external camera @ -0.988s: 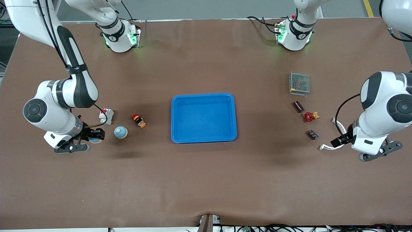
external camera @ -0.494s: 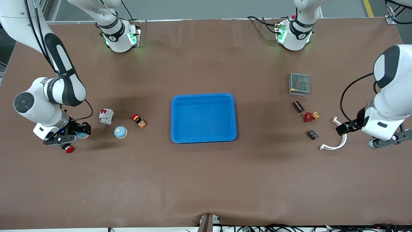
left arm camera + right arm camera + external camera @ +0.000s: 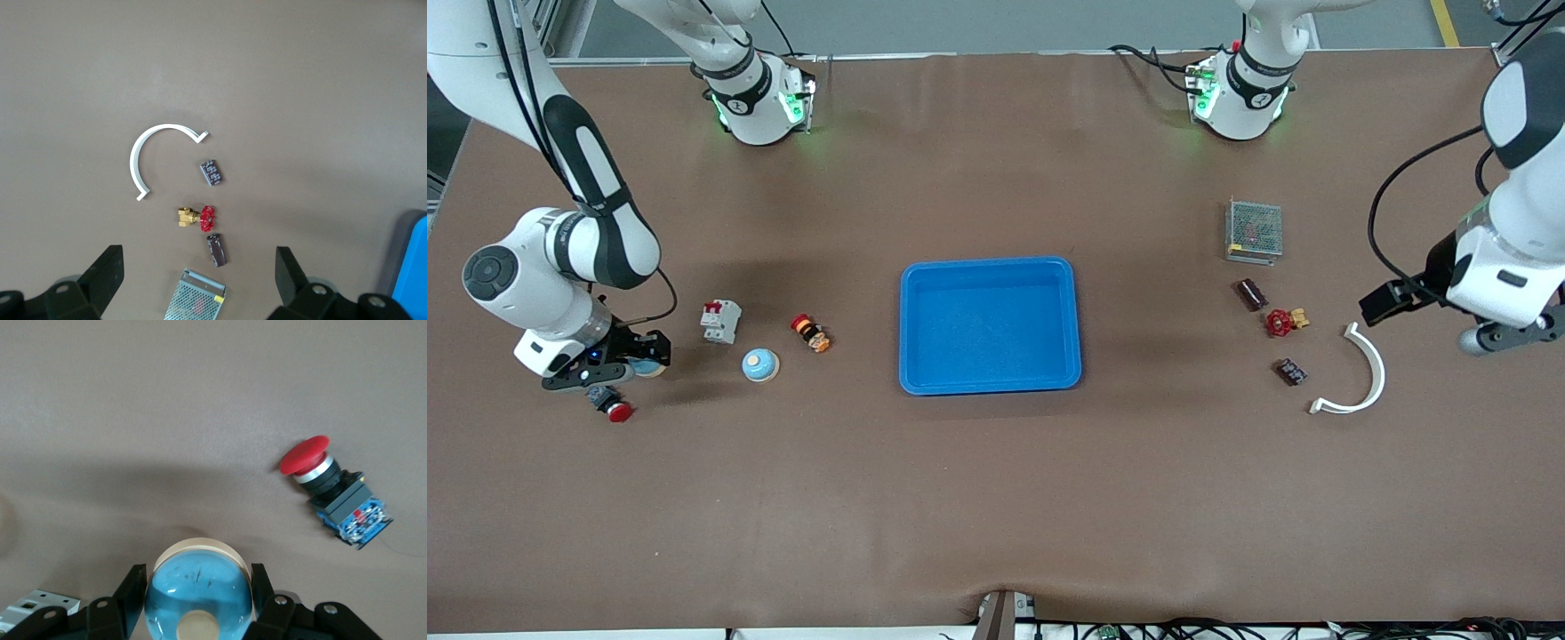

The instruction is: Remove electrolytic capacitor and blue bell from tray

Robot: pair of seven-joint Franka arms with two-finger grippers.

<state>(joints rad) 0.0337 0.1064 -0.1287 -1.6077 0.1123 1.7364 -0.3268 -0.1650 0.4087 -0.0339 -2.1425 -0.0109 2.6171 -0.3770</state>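
Tray (image 3: 990, 325) now sits empty mid-bench; right claw (image 3: 639, 358) is clenched on a blue bell (image 3: 199, 590) and has carried it out to the right arm's end, past the second blue bell (image 3: 760, 365), over bench beside the red pushbutton (image 3: 611, 405). Left claw (image 3: 197, 280) is released and has lifted off. The capacitor (image 3: 1250, 294) lies by the red valve (image 3: 1280, 322), so only the bell set-down looks left.

Tray (image 3: 990, 391) at table centre, nothing in it. Toward right arm's end: breaker (image 3: 721, 321), small connector (image 3: 811, 333), bell (image 3: 760, 365), push button (image 3: 611, 404). Toward left arm's end: mesh box (image 3: 1254, 230), capacitor (image 3: 1250, 293), valve (image 3: 1283, 321), curved clip (image 3: 1359, 372).
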